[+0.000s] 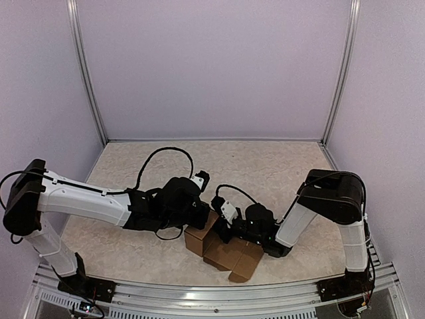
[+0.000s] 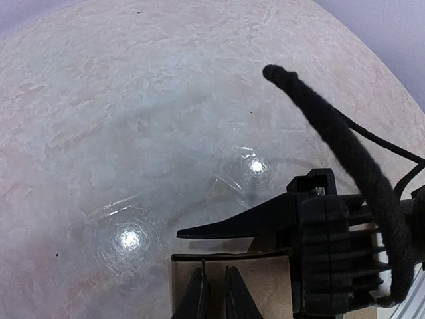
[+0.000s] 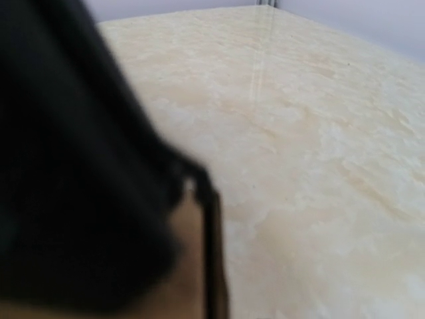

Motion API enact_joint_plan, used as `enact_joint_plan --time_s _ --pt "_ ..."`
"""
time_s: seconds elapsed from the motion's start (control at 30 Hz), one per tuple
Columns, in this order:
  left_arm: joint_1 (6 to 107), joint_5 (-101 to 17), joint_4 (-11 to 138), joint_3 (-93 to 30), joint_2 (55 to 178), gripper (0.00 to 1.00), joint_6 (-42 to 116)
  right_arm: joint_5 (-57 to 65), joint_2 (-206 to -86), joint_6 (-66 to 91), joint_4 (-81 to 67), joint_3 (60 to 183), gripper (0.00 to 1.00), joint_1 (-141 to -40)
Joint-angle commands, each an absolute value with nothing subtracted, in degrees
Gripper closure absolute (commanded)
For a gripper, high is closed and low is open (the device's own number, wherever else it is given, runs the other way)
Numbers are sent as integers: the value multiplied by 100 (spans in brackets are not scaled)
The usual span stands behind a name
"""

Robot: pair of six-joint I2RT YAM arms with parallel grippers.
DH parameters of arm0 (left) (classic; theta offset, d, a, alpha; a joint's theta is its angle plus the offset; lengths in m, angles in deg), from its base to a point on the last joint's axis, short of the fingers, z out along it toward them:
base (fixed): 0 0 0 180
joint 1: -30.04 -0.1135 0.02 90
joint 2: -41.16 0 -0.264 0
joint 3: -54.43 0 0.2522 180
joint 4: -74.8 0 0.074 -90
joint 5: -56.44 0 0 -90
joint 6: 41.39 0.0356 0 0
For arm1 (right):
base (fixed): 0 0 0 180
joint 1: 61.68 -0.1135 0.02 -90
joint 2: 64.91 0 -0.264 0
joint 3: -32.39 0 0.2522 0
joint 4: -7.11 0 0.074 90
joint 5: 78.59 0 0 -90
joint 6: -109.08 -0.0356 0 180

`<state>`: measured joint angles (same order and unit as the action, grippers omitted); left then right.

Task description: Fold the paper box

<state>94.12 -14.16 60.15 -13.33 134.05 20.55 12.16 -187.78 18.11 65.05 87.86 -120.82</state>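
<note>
The left gripper's [image 2: 214, 274] 2 fingers are nearly shut over a wall of the paper box [image 1: 226, 251] (brown cardboard). The right gripper [image 1: 224, 228] is just beside it, its view blurred, so I cannot tell its state.

Pale lilac walls [image 1: 212, 66], silver corner posts [image 1: 86, 73] — beige marbled tabletop [image 1: 279, 166], glossy light spots [image 2: 129, 238]

The paper box [image 1: 229, 256] is plain brown cardboard, matt and dry-looking. The table [image 2: 133, 100] has a smooth, glossy marbled top that mirrors 2 lamps. The left arm [image 1: 86, 203] wears shiny white plastic shells. A cable [image 2: 332, 133] is sleeved in woven black cloth. The rail [image 1: 219, 297] along the table's near edge is brushed metal.
</note>
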Motion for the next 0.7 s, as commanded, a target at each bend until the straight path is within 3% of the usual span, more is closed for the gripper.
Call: enact_joint_plan --time_s 0.0,0.07,0.13,0.33,0.43,0.57,0.67 --pt "9413 -1378 5708 -1409 13556 91 2022 1356 -18708 1830 6352 8596 73 -12127" --pt "9409 -1378 5704 -1411 13562 91 2022 1388 -18698 1834 6393 8550 76 -12127" --pt "9408 -1391 5712 -1418 13560 91 2022 1385 -18699 1823 6445 8535 100 -12133" --pt "9432 -1292 5763 -1323 13417 87 1966 1332 -18652 1844 6463 8574 100 -12174" --pt "9428 -1226 5715 -1287 13157 74 1943 1349 -18622 2026 6443 8562 100 -12196" --pt "9403 -1064 5854 -1042 12625 48 1881 1338 -18577 2055 6428 8561 100 -12223" --pt "9223 -1079 6191 -650 12161 43 1723 1325 -18550 2090 6410 8561 100 -12253"
